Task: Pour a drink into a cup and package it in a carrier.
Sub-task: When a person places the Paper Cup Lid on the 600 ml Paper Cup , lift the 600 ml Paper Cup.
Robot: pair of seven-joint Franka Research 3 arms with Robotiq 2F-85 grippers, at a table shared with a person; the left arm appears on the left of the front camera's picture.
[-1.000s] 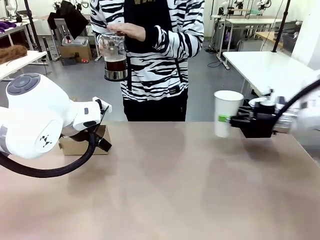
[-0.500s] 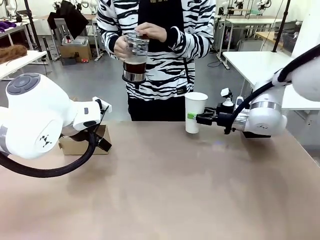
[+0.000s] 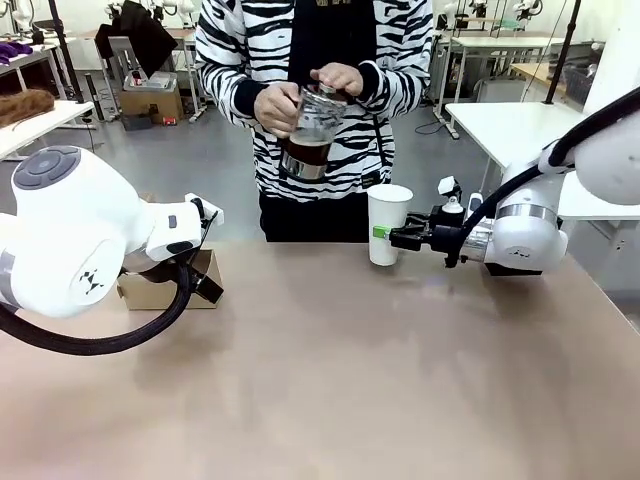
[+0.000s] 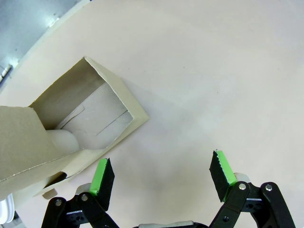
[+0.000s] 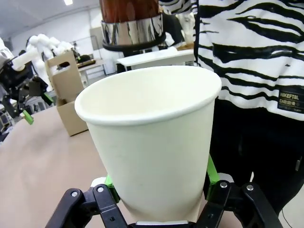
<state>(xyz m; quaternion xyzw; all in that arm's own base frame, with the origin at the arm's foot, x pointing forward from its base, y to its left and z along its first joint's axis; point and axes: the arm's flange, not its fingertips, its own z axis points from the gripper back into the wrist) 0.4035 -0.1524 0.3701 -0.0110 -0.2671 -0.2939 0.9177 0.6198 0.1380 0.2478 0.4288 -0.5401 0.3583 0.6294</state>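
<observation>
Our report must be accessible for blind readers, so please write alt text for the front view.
The right gripper holds a white paper cup upright at the table's far side, while a person tilts a glass jug of dark drink above it, to its left. A brown cardboard carrier stands behind the left arm.

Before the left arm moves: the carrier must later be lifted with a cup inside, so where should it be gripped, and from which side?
Probably the upright handle tab, from above. It is a thin flat sheet rising over the carrier, so the open left gripper could close across its faces, leaving the compartments free.
</observation>
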